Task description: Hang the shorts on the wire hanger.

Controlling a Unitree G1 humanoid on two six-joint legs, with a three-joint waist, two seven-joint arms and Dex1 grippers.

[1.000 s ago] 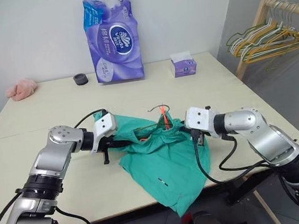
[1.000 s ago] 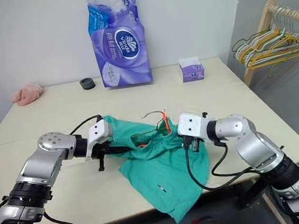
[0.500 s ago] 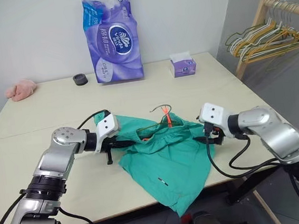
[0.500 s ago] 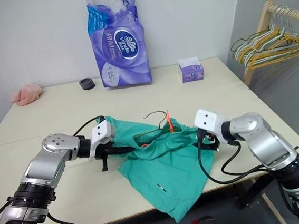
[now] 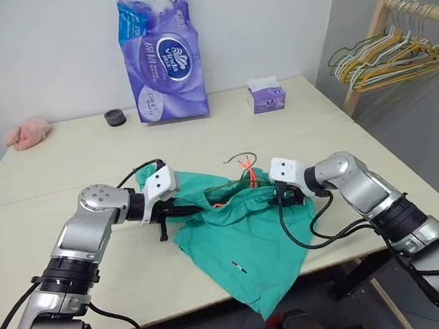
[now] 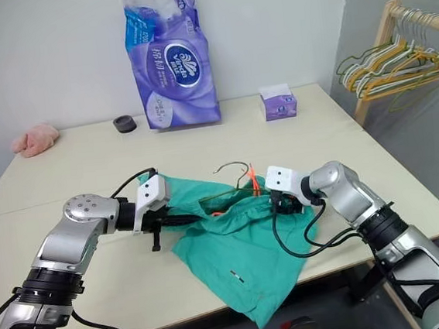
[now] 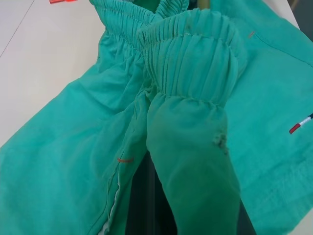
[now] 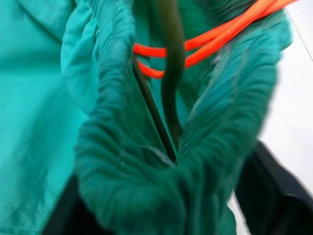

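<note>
Head views showed the table [image 5: 64, 168] first, pale beige top, w/ the shorts [image 5: 246, 236] spread across its near edge in the centre, one leg hanging over the front. Back by the wall stood a tall purple tissue pack [image 5: 161, 57]. Off to the right, beyond the table, a wooden rack [image 5: 374, 37] carried bunched yellow, green & white hangers [image 5: 384, 59]. Left gripper [image 5: 179, 210] was at the shorts' left waistband end, fingers pressed together on the gathered elastic; left wrist view had the bunched waistband draped over the dark fingers [image 7: 146, 205]. Right gripper [image 5: 283, 199] was at the waistband's right end; right wrist view had teal cloth wrapped between its two dark fingers [image 8: 266, 191], which stood partly apart, so not yet pinching the shorts, still closing. The wire hanger [image 5: 238, 160] lay mostly inside the shorts, its hook poking out past the waistband toward the wall; an orange cord [image 8: 205, 46] crossed the wire. Smaller bits: purple tissue box [image 5: 266, 96] back right, pink cloth [image 5: 26, 132] back left, black ring [image 5: 115, 117] near the tissue pack.
</note>
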